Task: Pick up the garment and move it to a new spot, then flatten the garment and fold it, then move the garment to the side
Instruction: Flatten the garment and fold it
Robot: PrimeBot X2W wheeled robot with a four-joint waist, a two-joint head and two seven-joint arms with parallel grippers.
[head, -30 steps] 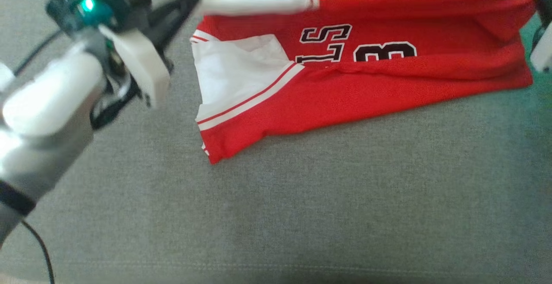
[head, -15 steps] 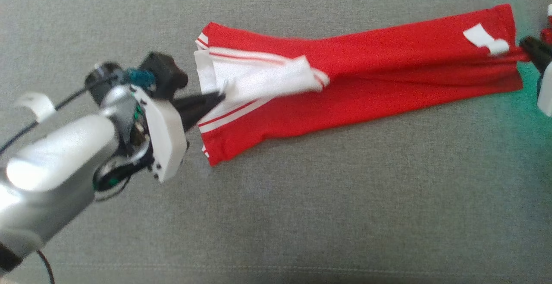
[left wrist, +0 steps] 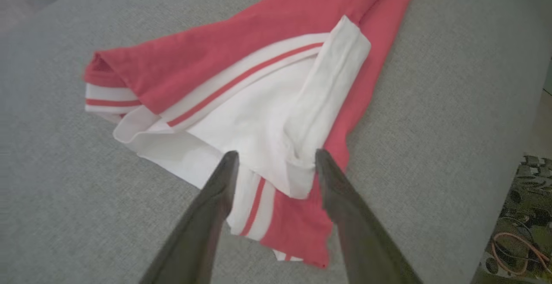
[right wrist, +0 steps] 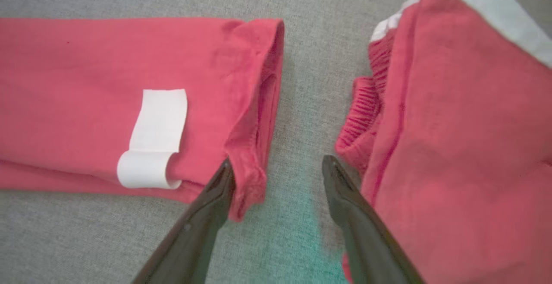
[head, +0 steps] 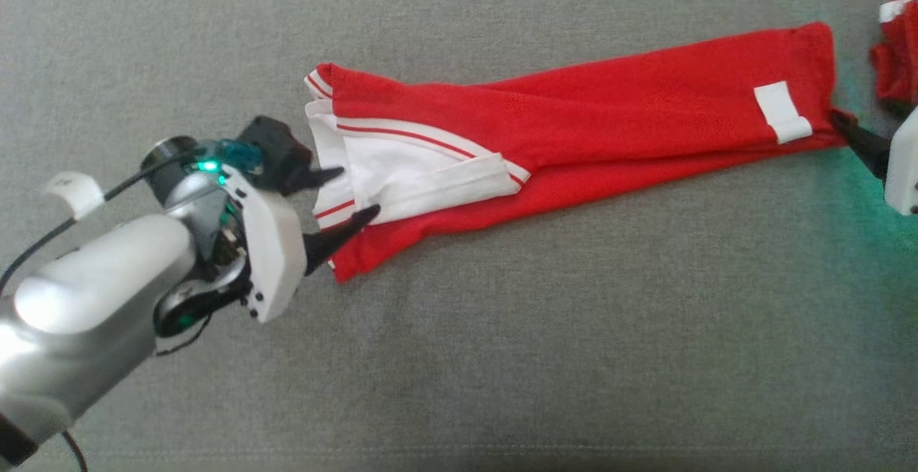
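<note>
The garment (head: 609, 113) is a red jersey with white, red-striped trim, lying as a long folded strip on the grey surface. My left gripper (head: 360, 189) is open at its left end. In the left wrist view the fingers of that gripper (left wrist: 276, 153) straddle the white panel (left wrist: 258, 124) without pinching it. My right gripper (right wrist: 278, 161) is open at the strip's right end. Its left finger touches the hem corner beside a white label (right wrist: 157, 137). One dark finger (head: 857, 140) of it shows at the head view's right edge.
A second red ribbed garment (right wrist: 465, 146) lies just right of the strip's end, also at the far right in the head view (head: 896, 63). Grey fabric surface (head: 502, 357) spreads wide in front. A patterned floor (left wrist: 522, 215) shows past the surface's edge.
The raised upper edge of the garment has come down over the lettered face, leaving a narrower strip. Both grippers have opened and let go of it. The head view has barely shifted.
</note>
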